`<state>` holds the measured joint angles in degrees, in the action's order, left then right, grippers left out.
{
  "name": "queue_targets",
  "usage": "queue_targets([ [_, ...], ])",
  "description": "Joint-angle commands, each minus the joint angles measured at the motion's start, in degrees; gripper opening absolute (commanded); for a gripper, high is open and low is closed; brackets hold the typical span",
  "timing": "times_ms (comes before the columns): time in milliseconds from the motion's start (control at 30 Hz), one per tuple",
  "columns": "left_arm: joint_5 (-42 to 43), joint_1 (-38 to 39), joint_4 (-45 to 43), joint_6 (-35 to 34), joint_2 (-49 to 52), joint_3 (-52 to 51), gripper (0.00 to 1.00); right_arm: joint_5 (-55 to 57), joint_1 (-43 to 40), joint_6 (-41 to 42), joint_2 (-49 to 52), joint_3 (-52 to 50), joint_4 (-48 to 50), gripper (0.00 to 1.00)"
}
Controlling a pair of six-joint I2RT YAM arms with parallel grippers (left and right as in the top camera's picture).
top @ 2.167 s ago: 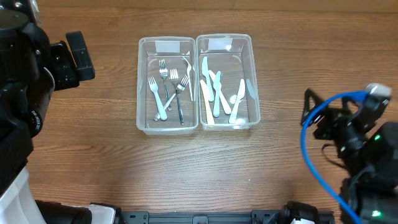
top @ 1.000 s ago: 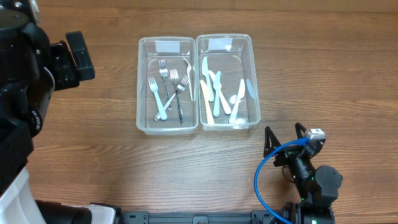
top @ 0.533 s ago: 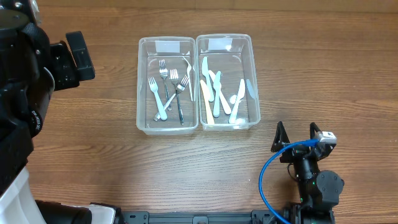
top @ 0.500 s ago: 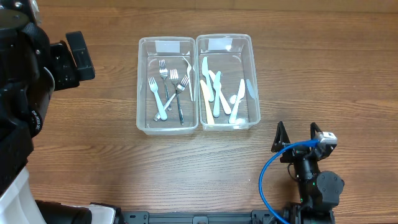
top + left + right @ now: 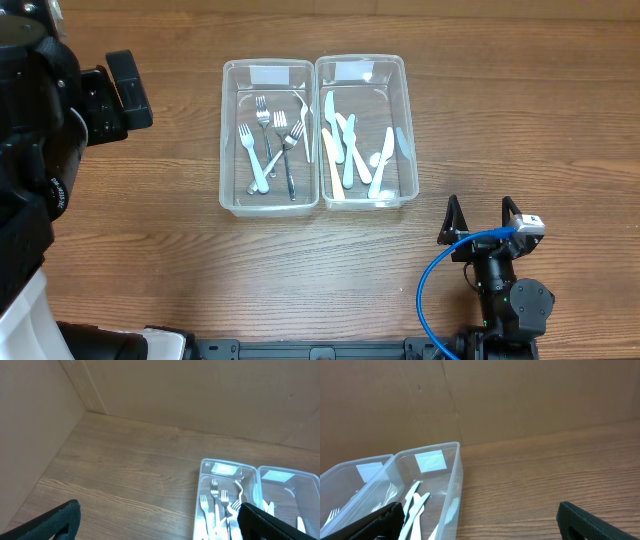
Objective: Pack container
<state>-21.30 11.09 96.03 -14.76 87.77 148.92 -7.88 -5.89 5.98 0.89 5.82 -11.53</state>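
Near the front-right of the table (image 5: 140, 240): right gripper (image 5: 480, 212), jaws fully spread, empty, touching nothing; left gripper (image 5: 159, 510) likewise spread, empty, far left. Mid-table: 2 clear containers, walls touching; left container (image 5: 226, 140) holds forks (image 5: 268, 150), right container (image 5: 411, 130) holds knives (image 5: 348, 150), near the right gripper but apart from it. Open wood all round; cardboard wall (image 5: 175, 395) behind.

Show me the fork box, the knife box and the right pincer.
fork box (image 5: 265, 74): overhead view, its white label.
knife box (image 5: 350, 71): overhead view, its white label.
right pincer (image 5: 480, 205): overhead view, midway between fingertips.
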Motion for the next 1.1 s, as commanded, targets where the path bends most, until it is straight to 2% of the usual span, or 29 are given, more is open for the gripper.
queue_targets([
  [0,-0.7,-0.3,-0.2,0.7,0.1,0.4,1.0,0.8,0.3,0.0,-0.7,-0.7,0.6,1.0],
  [1067,-0.7,-0.3,0.8,0.7,0.6,0.4,1.0,0.8,0.3,0.0,-0.7,-0.7,0.6,1.0],
])
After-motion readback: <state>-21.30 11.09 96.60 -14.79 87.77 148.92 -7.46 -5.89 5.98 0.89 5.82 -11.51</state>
